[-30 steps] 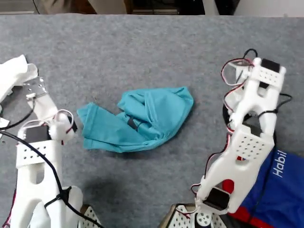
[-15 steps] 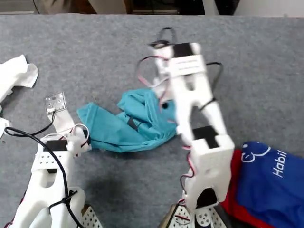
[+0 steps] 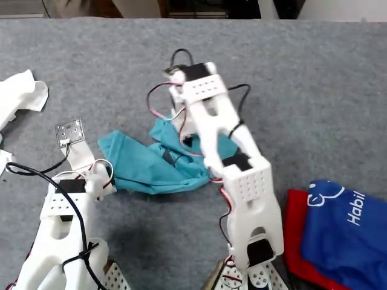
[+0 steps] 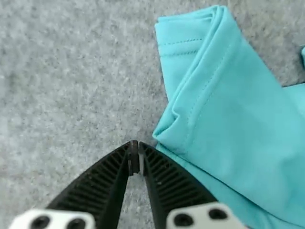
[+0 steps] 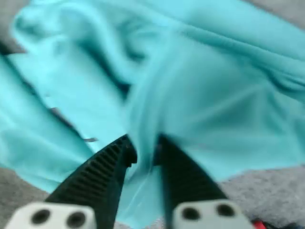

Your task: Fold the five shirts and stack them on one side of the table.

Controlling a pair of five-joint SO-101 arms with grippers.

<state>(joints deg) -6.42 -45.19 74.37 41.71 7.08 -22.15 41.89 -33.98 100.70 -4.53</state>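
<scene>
While the teal shirt point(image 3: 139, 166) lies crumpled mid-table point(image 3: 302, 72), long axis side to side, the right arm stretches over it. From the left wrist, the left hand point(image 4: 135, 157), fingers together, sits just beside its hem. From the right wrist, the right hand point(image 5: 143, 152), fingers slightly apart, hangs directly over bunched cloth, likely nearer.

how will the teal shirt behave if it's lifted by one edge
Likely floppy: the teal shirt lies crumpled in soft folds, so a lifted edge would probably pull the rest up drooping. Probably light: the cloth looks thin where its edge folds over. Pushed, it may bunch up on the fuzzy grey table rather than slide.
</scene>
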